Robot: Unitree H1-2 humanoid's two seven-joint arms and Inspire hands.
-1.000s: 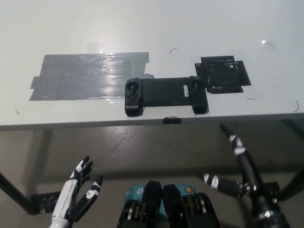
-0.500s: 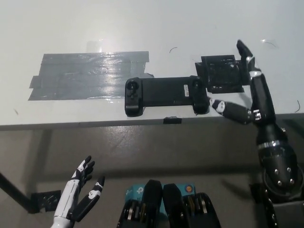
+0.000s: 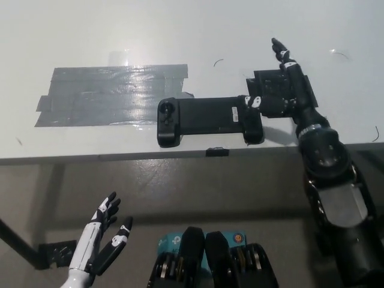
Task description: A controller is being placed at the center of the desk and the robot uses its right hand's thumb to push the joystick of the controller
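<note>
The right hand's fingers (image 3: 282,53) stretch forward and apart over the desk (image 3: 192,30), holding nothing, while its thumb (image 3: 257,103) reaches sideways to the right end of the controller (image 3: 209,120); the thumb tip sits at the joystick there, though whether it actually presses it is too small to tell. The right hand (image 3: 287,90) hovers over a black tape patch (image 3: 281,93) that lies just right of the controller, and the black arm runs back from it over the desk's near edge toward the lower right.

The controller is a long black bar with grips at both ends, lying flat and crosswise near the front edge of the desk, about the middle. Its left grip carries a round stick. A broad grey tape strip (image 3: 108,96) lies to its left, its right end close to the controller's left grip. A small black tab (image 3: 217,152) sits on the desk edge just in front of the controller.

The left hand (image 3: 99,243) rests low at the lower left, below desk level, fingers spread and empty
</note>
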